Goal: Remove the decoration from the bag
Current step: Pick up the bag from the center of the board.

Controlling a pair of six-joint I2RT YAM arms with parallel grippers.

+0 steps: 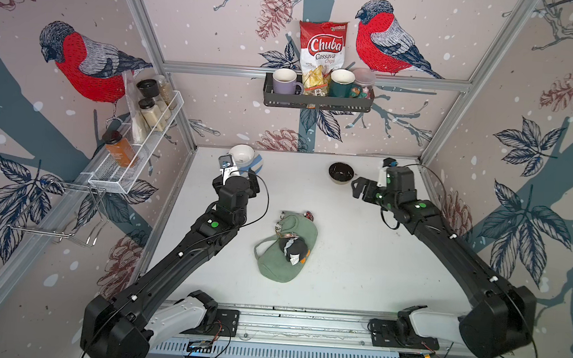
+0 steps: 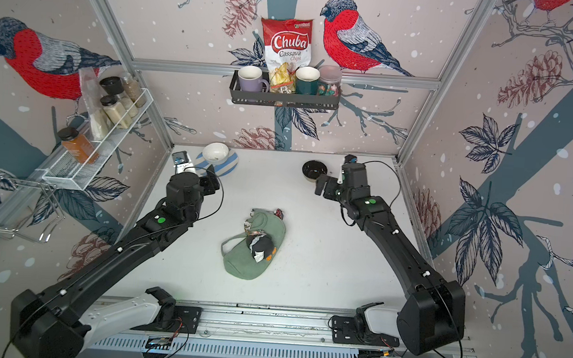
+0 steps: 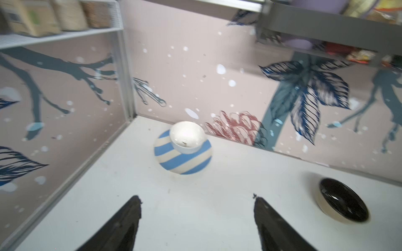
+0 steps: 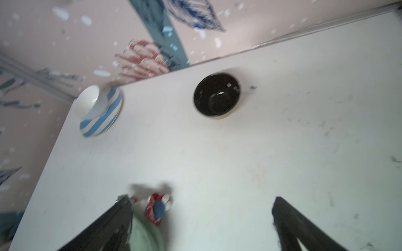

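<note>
A black-and-white plush toy (image 1: pixel 293 247) rests atop the green bag (image 1: pixel 273 268)

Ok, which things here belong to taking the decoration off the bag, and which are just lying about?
Job: green bag; dark plush charm on it; small red charm at its far end; left pincer, right pincer, both open.
Lying about: white bowl on striped plate; black bowl; mug rack; spice rack.
</note>
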